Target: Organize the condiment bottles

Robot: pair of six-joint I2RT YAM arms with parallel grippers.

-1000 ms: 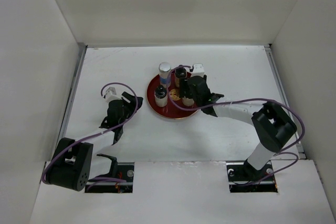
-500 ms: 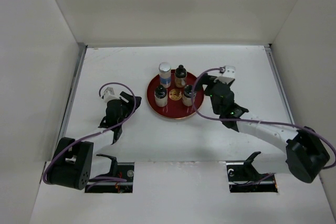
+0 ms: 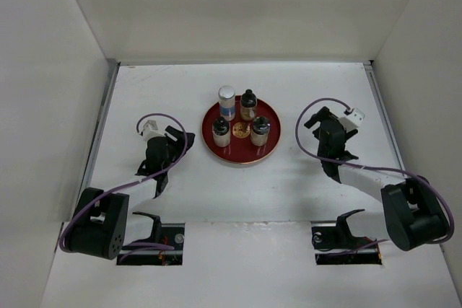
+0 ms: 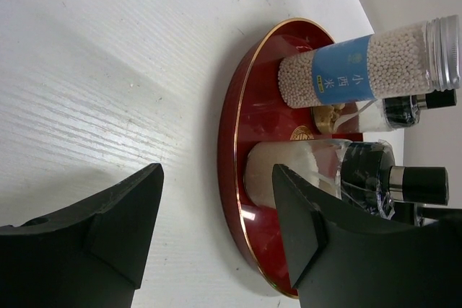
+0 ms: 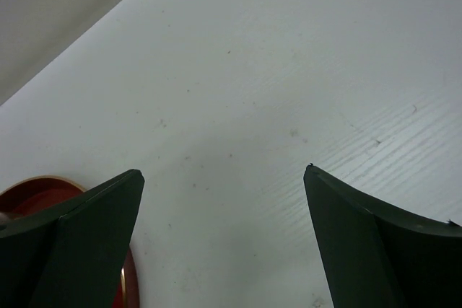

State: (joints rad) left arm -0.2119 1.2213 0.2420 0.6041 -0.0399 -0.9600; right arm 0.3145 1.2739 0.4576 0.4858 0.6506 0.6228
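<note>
Four condiment bottles stand on the round red tray (image 3: 271,146). The white bottle with a blue label (image 3: 227,102) is at the back left. Three black-capped shakers stand at the back (image 3: 248,104), the front left (image 3: 221,133) and the front right (image 3: 260,130). My left gripper (image 3: 170,137) is open and empty, left of the tray. In the left wrist view the tray (image 4: 238,128), the labelled bottle (image 4: 361,68) and a shaker (image 4: 339,171) lie ahead of its fingers (image 4: 216,207). My right gripper (image 3: 326,122) is open and empty over bare table, right of the tray; its wrist view (image 5: 224,174) shows only the tray's edge (image 5: 40,187).
White walls enclose the table on the left, back and right. Purple cables loop off both wrists.
My right gripper has drawn back from the tray to the right, leaving the front right shaker standing on it. The left arm has barely moved.
</note>
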